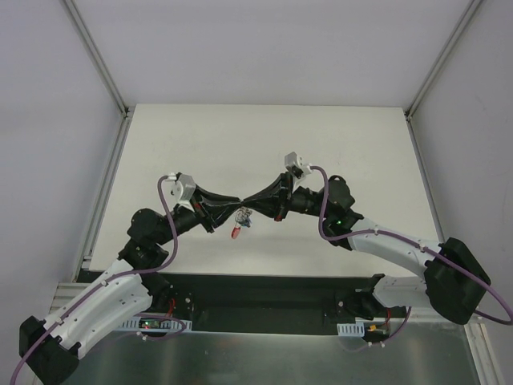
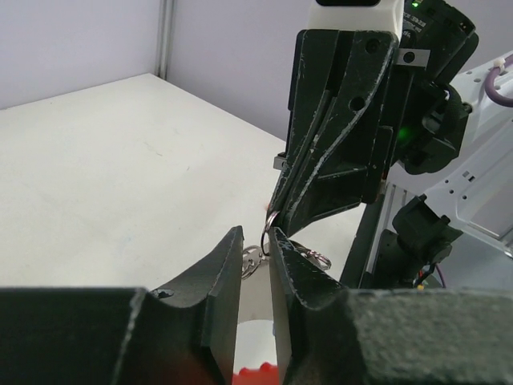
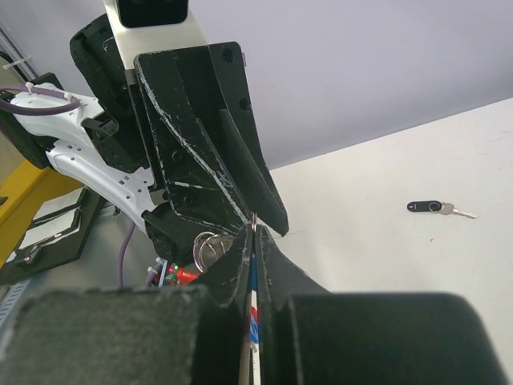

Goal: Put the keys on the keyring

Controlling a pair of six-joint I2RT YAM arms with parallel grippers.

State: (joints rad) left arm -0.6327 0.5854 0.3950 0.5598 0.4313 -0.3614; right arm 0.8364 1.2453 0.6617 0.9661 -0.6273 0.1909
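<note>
Both arms meet tip to tip above the middle of the table [image 1: 240, 136], clear of its surface. The keyring [image 2: 271, 224] sits exactly at that meeting point, so neither arm is the nearer. In the left wrist view its silver ring stands on edge between the tip of the right gripper [image 3: 253, 233] above and the left gripper [image 2: 255, 234] below. The left gripper's jaws stand a narrow gap apart with the ring at their tips. Whether they bear on it cannot be told. The right gripper's jaws are together on a thin silver piece [image 3: 253, 277] at their tips. It is probably a key, but the view does not confirm this. From above, the bunch [image 1: 243, 215] hangs straight down from the meeting point, its long axis vertical, with the red clip [image 1: 236, 233] lowest. A short chain with a small clasp [image 2: 314, 258] trails beside the left gripper's finger. One black key [image 3: 425, 206] lies flat on the table, well apart from both grippers, its silver blade pointing away to the right in the right wrist view. It is unthreaded, so in my judgement the task is incomplete. The coming move turns on the ring's edge lining up with the thin piece at the tips. The margin is small and a slip would drop the bunch.
</note>
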